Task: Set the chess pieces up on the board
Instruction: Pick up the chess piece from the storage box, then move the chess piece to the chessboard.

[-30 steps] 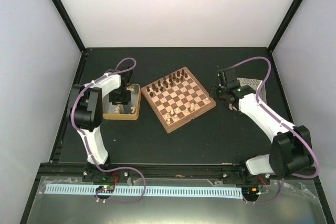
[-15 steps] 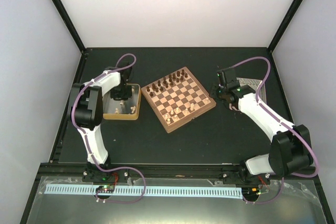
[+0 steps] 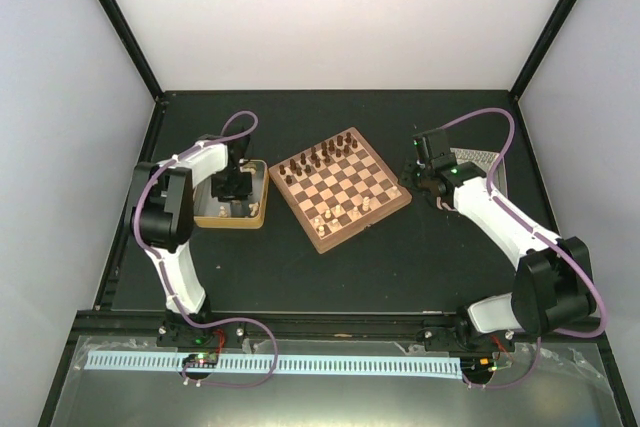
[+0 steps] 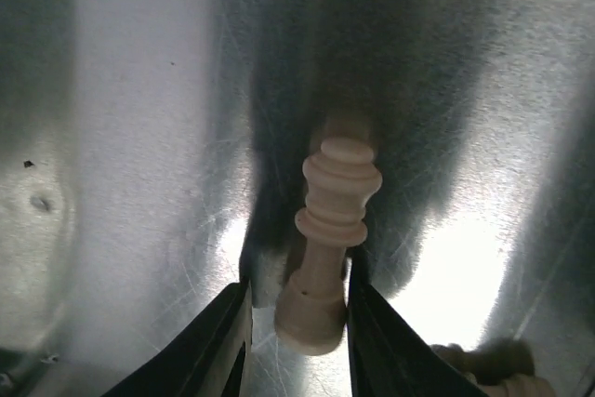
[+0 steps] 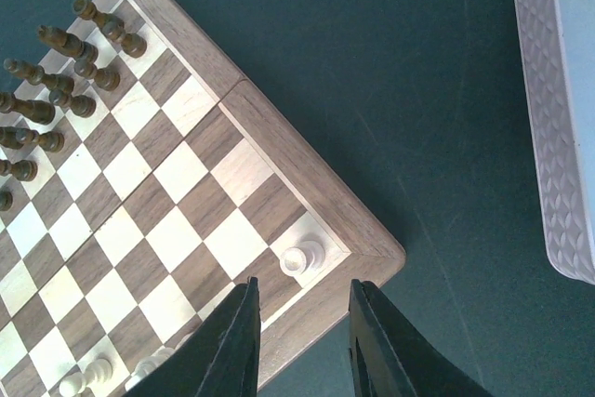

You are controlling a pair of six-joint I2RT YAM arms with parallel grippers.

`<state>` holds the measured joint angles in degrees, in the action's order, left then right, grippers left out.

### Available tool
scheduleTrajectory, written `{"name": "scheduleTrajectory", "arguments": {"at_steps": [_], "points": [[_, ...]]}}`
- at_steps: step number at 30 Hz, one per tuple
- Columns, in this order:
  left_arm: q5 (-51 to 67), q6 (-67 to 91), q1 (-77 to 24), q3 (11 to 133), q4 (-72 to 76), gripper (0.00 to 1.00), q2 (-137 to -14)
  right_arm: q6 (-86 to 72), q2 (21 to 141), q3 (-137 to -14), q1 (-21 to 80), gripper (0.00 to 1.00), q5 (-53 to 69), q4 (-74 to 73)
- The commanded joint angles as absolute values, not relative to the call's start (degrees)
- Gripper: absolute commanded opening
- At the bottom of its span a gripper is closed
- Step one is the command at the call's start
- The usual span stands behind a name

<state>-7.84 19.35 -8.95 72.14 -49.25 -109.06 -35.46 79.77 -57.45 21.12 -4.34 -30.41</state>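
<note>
From above, you see the board (image 3: pixel 340 189) at mid-table, turned cornerwise. Your left gripper (image 3: pixel 232 187) is down inside the tan-rimmed tray (image 3: pixel 262 209), and your right gripper (image 3: pixel 425 179) hovers just off the board's right corner.

In the left wrist view, the jaws closely flank a cream piece (image 4: pixel 330 248) over shiny metal. You cannot tell whether they pinch it.

In the right wrist view, the jaws are partly open and empty above the board's corner, where a cream rook (image 5: pixel 302 256) stands. Dark pieces (image 5: pixel 56 72) line the far side.
</note>
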Motion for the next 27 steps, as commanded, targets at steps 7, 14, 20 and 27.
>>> {"name": "scheduleTrajectory", "arguments": {"at_steps": [7,14,20,27], "points": [[-4.42,18.29,-8.62,71.45,-46.47,0.04,-106.94,-35.57,80.03,-58.79,20.84,0.29,-4.5,-30.01],[2.89,14.08,-9.44,72.13,-44.01,0.02,-99.56,-30.67,79.28,-60.61,20.88,0.31,2.58,-27.5],[33.0,9.59,-9.5,70.57,-36.52,0.02,-91.28,-25.68,81.15,-64.69,20.91,0.35,24.44,-23.12],[53.13,6.42,-13.87,71.12,-33.21,0.03,-89.94,-24.06,85.8,-71.33,21.99,0.56,41.24,-22.78]]}}
